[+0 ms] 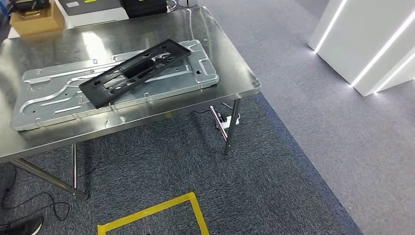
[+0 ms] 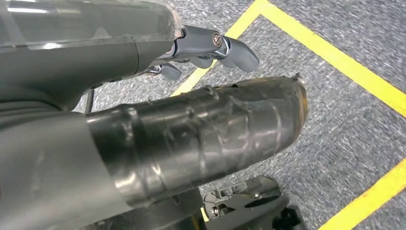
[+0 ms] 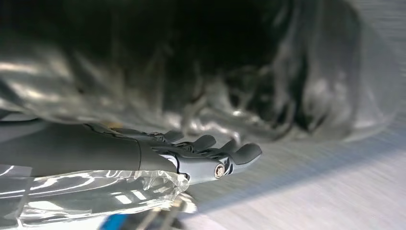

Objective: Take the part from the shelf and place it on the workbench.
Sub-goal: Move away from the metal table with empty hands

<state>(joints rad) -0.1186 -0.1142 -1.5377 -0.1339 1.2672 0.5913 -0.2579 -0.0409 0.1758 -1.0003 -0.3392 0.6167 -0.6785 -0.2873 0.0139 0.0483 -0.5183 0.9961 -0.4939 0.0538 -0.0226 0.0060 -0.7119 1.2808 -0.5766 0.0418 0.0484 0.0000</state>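
I see the steel workbench [image 1: 215, 29] in front of the robot, and it carries a large stamped metal panel [image 1: 49, 100] that lies flat and covers most of the near side. On this panel rests the black part [image 1: 134, 72], a long frame with openings; it lies diagonally and one end looks a little raised, I think because it sits on the ridges of the panel. So I judge the part is already on the workbench and the placing is done, or nearly. At the far edge stands a cardboard box [image 1: 35, 20]. On the carpet near the robot there is yellow tape [image 1: 151, 211], probably to mark where it must stand. The left hand [image 2: 201, 48] hangs over this carpet, fingers loosely apart, holding nothing. The right hand [image 3: 210, 155] also holds nothing, fingers stretched out; its surroundings are too blurred to read.
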